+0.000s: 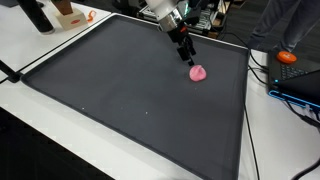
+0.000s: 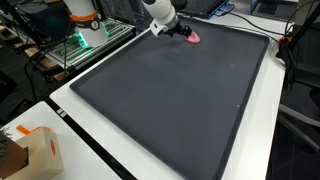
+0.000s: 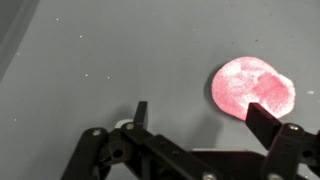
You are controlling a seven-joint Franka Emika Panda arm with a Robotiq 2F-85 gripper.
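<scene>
Beside the gripper (image 1: 187, 58) (on matte mat (image 1: 120, 95)) sits a rounded pink lump (image 1: 198, 73).

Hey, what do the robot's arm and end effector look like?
The arm is white, with smooth, rounded segments. Its end effector is black, with two slim, flat-tipped fingers on jointed black linkages. An orange band with a round dark emblem can be made out on the arm's base.

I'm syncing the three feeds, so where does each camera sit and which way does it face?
Exterior view: raised above a near mat edge, looking across the dark mat at the pink lump; arm and open end effector show.
Exterior view: raised beside the cardboard box, looking along the mat; arm shows far off.
Wrist view: looks down past both fingers at the mat.
All share the pink lump.
</scene>
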